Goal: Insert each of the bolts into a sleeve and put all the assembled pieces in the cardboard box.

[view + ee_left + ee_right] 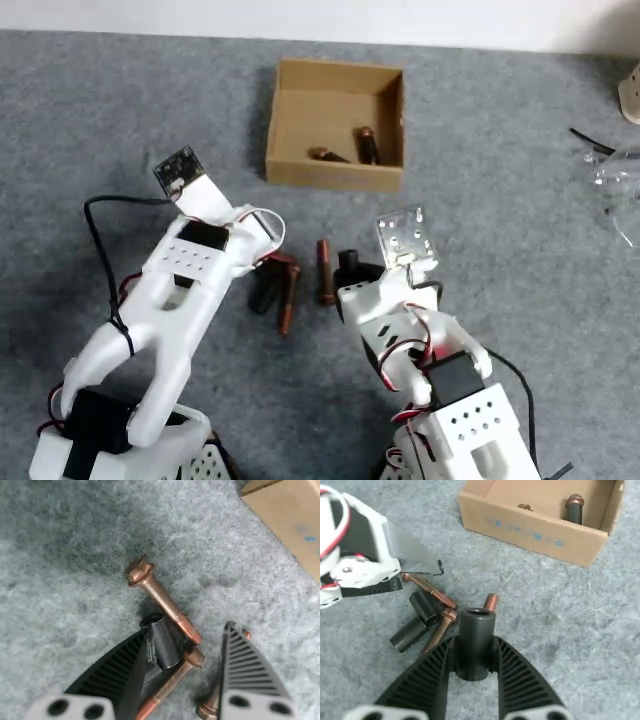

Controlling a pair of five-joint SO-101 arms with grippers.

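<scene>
- Bolt: lies flat on the grey carpet, its threaded end close against a loose sleeve. A second bolt lies just beside that sleeve, and a third bolt is a little apart.
- Left claw: fingers apart and empty, hanging over the bolt pile.
- Right claw: clamped on an upright sleeve with the bore facing up, near the pile.
- Cardboard box: sits beyond the pile with two assembled pieces inside.
- Handling, judged: the left claw does best to close across the bolt's smooth shank near the head, leaving the thread free. The claw should centre on one bolt only, since a neighbouring bolt or the loose sleeve may get caught. The thread should meet the bore in line, and the right claw needs a firm hold.
</scene>
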